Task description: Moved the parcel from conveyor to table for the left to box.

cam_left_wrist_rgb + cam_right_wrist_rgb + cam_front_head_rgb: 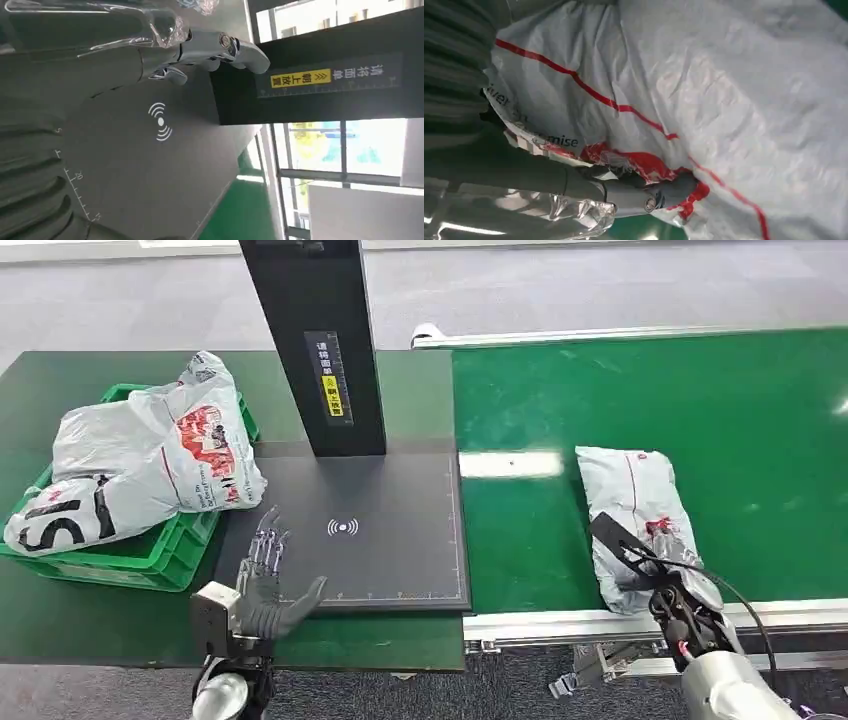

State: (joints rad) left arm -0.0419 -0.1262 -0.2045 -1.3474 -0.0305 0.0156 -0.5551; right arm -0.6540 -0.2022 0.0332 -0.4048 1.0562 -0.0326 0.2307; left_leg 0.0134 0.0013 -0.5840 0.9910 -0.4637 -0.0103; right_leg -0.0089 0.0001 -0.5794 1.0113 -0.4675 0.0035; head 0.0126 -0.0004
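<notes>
Right hand (668, 585) open at the parcel's (636, 502) six-o'clock end; soft, light, slippery film — bunch it. Left hand (262, 592) spread, empty.

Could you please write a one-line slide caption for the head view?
Right robot hand on a grey parcel on the green conveyor; left robot hand open over the scanner pad.

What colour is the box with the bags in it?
Green; the box shows best in the head view.
</notes>
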